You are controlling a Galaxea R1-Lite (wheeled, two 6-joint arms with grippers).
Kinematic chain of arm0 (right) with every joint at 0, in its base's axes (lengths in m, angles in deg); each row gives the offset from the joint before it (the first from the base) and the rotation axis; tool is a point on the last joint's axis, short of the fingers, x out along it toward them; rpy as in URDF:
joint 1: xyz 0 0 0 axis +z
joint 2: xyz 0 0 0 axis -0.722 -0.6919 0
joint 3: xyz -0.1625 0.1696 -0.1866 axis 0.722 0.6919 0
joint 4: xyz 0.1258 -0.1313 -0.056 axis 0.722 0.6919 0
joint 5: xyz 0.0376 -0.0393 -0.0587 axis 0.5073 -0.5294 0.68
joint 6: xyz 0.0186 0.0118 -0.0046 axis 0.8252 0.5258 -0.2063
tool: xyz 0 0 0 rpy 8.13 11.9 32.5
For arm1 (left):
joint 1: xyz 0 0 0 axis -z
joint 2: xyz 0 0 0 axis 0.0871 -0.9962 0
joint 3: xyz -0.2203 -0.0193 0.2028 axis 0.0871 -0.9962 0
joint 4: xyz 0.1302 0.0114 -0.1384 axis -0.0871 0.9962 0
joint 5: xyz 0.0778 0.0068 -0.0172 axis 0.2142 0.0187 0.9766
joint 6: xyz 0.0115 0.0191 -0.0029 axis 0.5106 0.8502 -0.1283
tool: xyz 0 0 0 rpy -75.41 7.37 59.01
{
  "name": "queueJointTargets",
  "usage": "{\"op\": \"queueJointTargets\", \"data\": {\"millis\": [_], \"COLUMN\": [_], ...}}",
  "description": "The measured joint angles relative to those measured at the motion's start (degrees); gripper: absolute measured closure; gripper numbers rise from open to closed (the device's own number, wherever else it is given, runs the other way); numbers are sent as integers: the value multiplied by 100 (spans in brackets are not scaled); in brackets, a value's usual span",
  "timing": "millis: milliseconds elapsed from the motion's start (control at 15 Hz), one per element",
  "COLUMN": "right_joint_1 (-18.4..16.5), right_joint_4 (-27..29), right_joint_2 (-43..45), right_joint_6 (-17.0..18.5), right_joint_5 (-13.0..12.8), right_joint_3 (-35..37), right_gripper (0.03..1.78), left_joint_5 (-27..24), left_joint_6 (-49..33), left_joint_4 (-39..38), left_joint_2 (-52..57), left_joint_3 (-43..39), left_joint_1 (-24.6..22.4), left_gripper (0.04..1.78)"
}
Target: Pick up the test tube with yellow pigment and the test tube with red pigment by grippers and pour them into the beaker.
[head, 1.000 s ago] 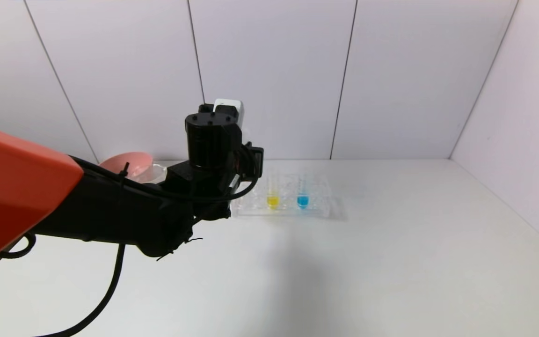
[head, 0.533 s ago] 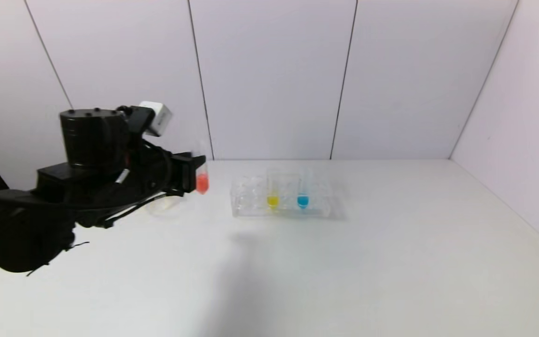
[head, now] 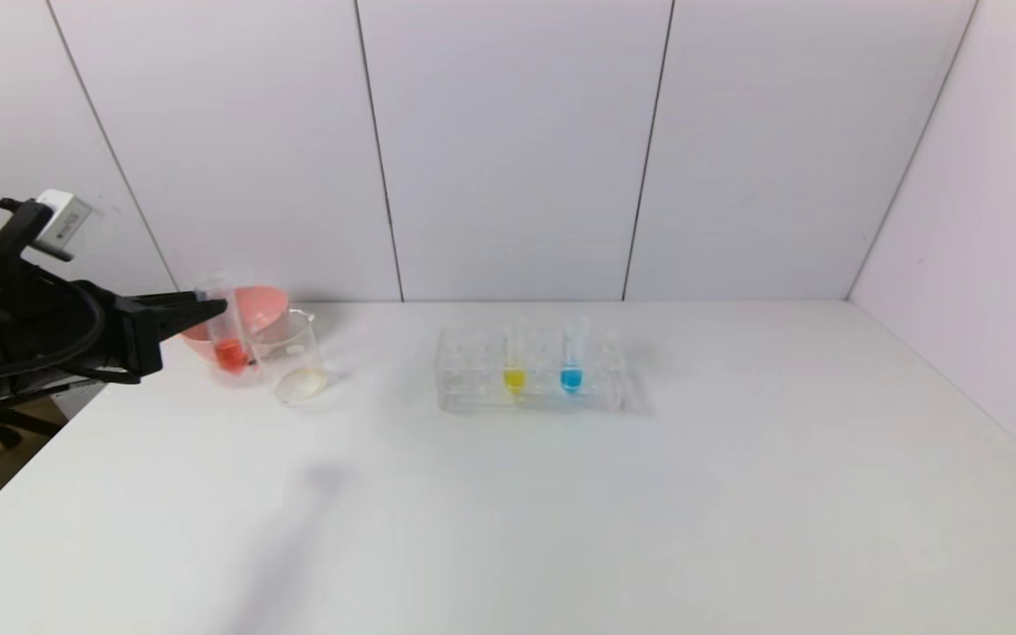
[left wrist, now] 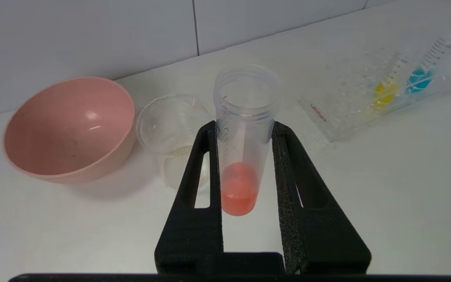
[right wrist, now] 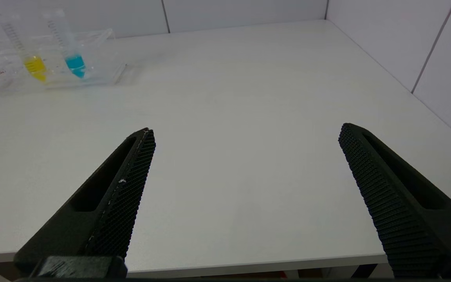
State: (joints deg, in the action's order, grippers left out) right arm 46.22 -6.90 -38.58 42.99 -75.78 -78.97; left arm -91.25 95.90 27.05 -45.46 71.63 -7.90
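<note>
White wall panels are backing a white desk (head: 561, 494), and the work is sitting along its far side. At the far left, the left claw (head: 208, 310) is pinching the test tube with red pigment (head: 227, 339) about halfway up its clear wall; in the left wrist view the two black fingers (left wrist: 202, 184) are pressing on either side of it, the tube is hanging upright with its mouth open, and the red-orange pigment is sitting at its rounded bottom, so nothing is pouring out. The beaker (head: 289, 354) is standing just beside the held tube, with a pink bowl (head: 248, 309) close behind both. The beaker is looking nearly empty; only a faint pale trace is showing at its bottom, and I cannot tell what that is.

Farther right, a clear tube rack (head: 530, 379) is holding the test tube with yellow pigment (head: 515, 363) upright, next to a blue-bottomed tube (head: 571, 363). The right claw (right wrist: 245, 156) is hanging spread wide above bare desk near the front edge, holding nothing, well apart from the rack.

By my judgement the task is at an early stage: the red tube is lifted and brought to the beaker, but its tipping is not yet done, and the yellow tube is waiting untouched in the rack for its own pick and pour.
</note>
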Motion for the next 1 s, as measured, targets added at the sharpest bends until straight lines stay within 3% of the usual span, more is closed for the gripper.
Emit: {"op": "queueJointTargets", "data": {"millis": [267, 600, 800, 1000], "right_joint_1": [0, 0, 0, 0], "right_joint_4": [0, 0, 0, 0], "right_joint_2": [0, 0, 0, 0], "right_joint_6": [2, 2, 2, 2], "right_joint_5": [0, 0, 0, 0], "right_joint_3": [0, 0, 0, 0], "right_gripper": [10, 10, 10, 10], "left_joint_5": [-282, -210, 190, 722], "left_joint_6": [706, 1799, 2547, 3183], "left_joint_4": [330, 2094, 3419, 3992], "left_joint_2": [-623, -1182, -1430, -1740], "left_joint_3": [684, 2087, 2977, 3606], "left_joint_1": [-603, -708, -535, -251], "left_gripper": [140, 140, 140, 140]}}
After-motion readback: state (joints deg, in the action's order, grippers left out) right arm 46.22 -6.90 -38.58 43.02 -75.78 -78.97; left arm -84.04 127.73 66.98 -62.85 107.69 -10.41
